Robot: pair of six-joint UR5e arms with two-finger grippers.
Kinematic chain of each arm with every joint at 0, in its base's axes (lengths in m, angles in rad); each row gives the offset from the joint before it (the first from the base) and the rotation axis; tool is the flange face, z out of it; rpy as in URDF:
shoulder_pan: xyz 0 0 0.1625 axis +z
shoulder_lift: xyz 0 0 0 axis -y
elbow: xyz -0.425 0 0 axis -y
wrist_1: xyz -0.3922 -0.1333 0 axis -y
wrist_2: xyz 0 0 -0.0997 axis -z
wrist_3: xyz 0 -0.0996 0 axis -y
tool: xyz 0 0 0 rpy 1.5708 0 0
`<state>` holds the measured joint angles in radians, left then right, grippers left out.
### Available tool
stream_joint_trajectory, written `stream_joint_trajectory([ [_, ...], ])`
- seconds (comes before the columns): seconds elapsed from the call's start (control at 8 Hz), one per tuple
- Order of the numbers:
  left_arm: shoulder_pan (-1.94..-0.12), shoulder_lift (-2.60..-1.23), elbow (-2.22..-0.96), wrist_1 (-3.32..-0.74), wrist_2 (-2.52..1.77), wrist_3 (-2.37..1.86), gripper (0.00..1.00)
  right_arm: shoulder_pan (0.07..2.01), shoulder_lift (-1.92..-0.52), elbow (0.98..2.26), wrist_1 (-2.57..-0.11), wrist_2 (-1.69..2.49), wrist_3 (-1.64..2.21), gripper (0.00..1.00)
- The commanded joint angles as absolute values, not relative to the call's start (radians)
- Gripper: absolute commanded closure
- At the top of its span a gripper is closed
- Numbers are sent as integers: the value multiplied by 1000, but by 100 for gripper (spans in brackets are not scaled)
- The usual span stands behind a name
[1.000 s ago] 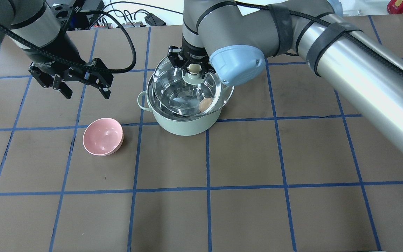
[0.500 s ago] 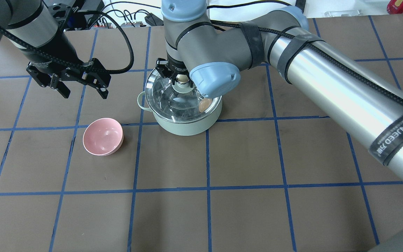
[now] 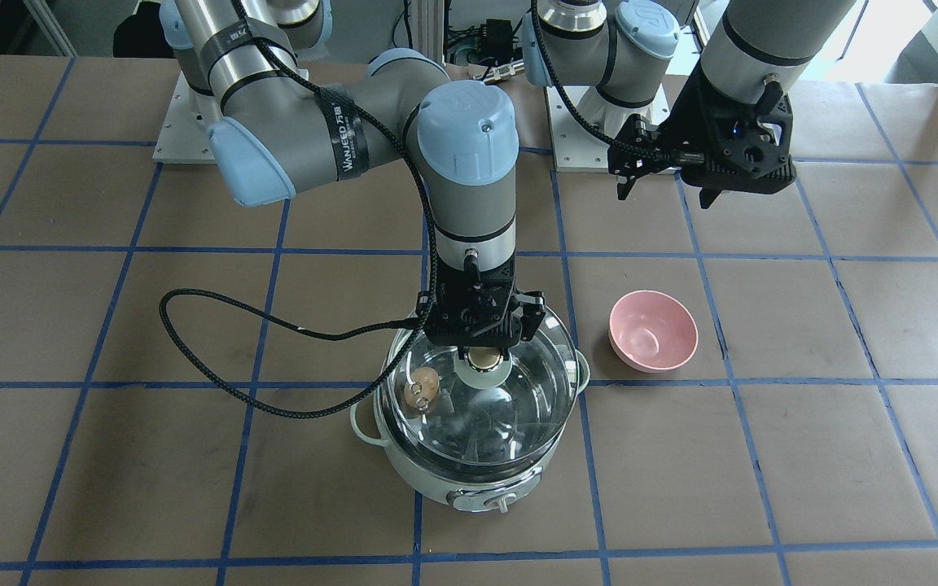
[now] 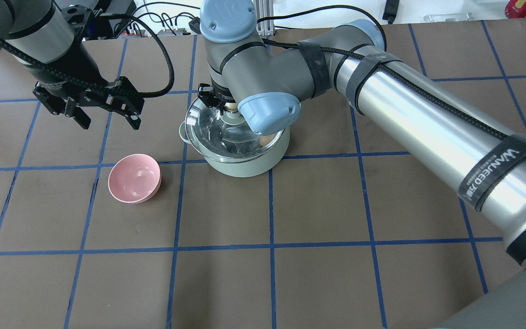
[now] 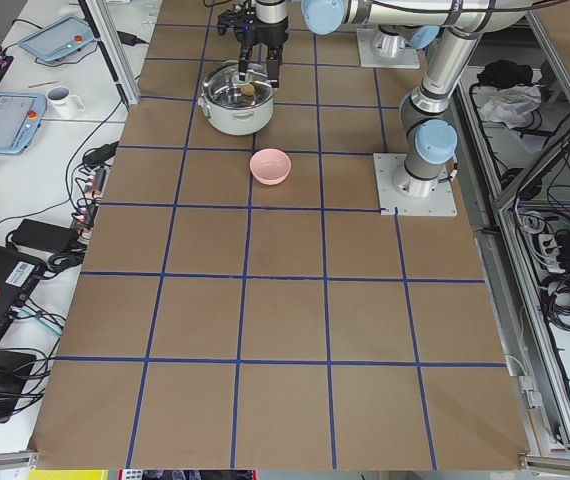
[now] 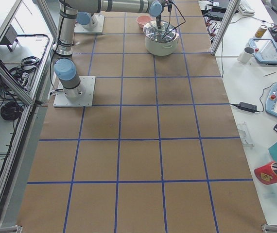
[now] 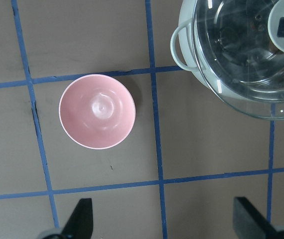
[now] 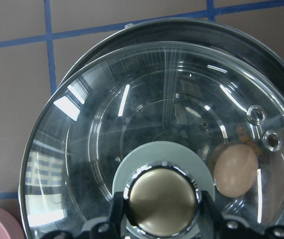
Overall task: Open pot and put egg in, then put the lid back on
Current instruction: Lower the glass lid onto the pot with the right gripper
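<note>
The mint-green pot (image 4: 244, 165) stands on the table, and the brown egg (image 4: 268, 138) lies inside it, seen through the glass in the front view (image 3: 424, 382) and the right wrist view (image 8: 235, 170). My right gripper (image 4: 231, 108) is shut on the beige-gold knob (image 8: 162, 201) of the clear glass lid (image 4: 210, 128). The lid hangs low over the pot's mouth (image 3: 518, 407), shifted a little toward the left-arm side; I cannot tell if it touches the rim. My left gripper (image 4: 110, 123) is open and empty, hovering left of the pot.
A pink bowl (image 4: 134, 178) stands empty in front of my left gripper, to the pot's left; it also shows in the left wrist view (image 7: 97, 111). The right arm's black cable (image 3: 216, 358) loops over the table beside the pot. Blue tape lines cross the brown table.
My right gripper has carried the lid leftward and lower, from higher over the pot to low over its mouth. The left gripper has barely moved. The egg stays in the pot.
</note>
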<state>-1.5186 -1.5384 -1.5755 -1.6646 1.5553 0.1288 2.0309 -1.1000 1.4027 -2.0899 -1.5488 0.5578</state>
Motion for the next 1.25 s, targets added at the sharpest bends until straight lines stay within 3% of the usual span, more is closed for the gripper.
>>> stream_joint_trajectory([
  [0.0,-1519,-1539,-1575,-1666,1555,127,0,2025,-1100,1373,-2091,-1569,526,100],
  [1.12,-1519,-1540,-1574,-1663,1549,127,0,2017,-1103,1376,-2091,-1583,502,100],
])
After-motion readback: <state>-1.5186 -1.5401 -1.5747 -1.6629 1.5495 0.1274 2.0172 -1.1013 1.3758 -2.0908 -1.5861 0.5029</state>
